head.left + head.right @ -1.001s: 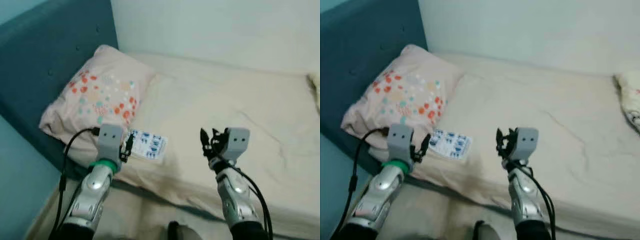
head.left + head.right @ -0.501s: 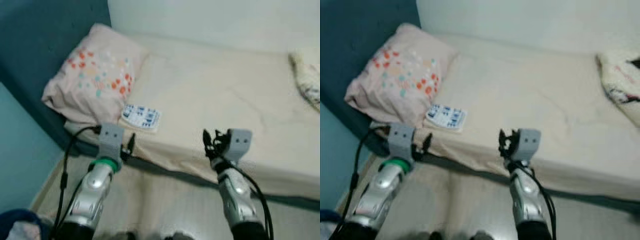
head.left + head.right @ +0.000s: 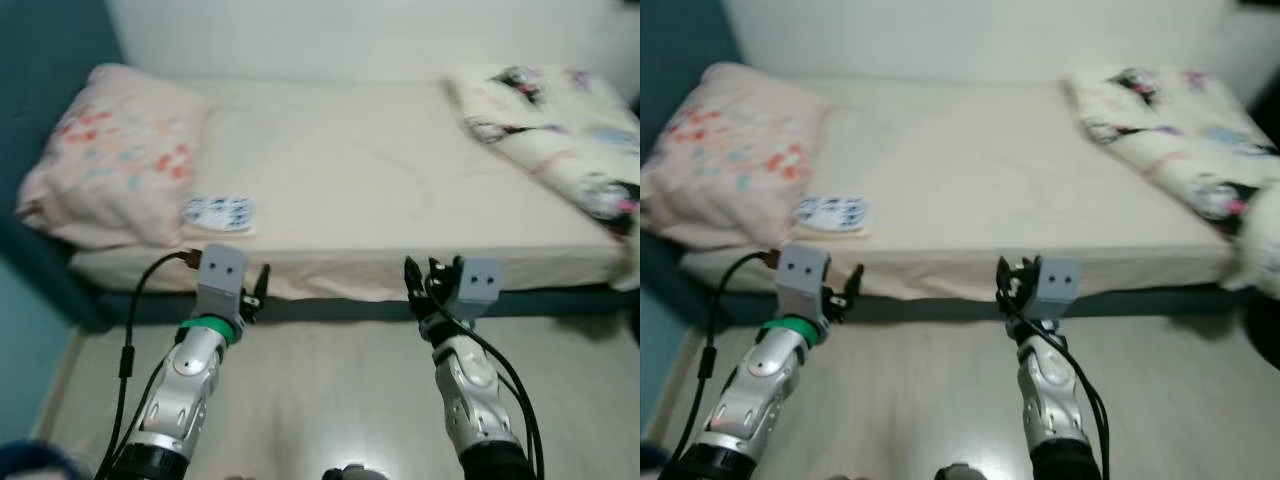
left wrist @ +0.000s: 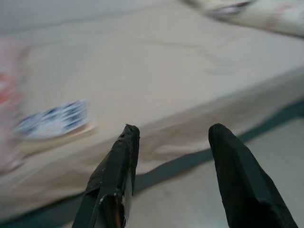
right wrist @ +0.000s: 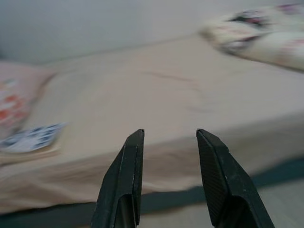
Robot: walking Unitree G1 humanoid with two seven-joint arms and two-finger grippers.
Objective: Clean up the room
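hovering over the floor by the bed [image 3: 400, 200], left end effector [image 4: 171, 142] and right end effector [image 5: 166, 142] are both gaping wide, holding nothing. blue-and-white packet [image 3: 219, 211] is lying beside the pillow [image 3: 105, 150], crumpled blanket [image 3: 560, 120] at the far end.

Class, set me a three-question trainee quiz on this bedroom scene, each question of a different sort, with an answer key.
1. True or false: the left gripper is shut on the small white packet with blue print.
2. Multiple choice: the packet lies on the cream bed sheet beside which thing? A) the pink pillow with red and teal dots B) the crumpled cream blanket with dark cartoon prints C) the pale wooden floor
3. Fill in: the right gripper hangs over the ____, short of the bed's edge.

Key: 1 false, both grippers are open and hold nothing; 2 A; 3 floor.
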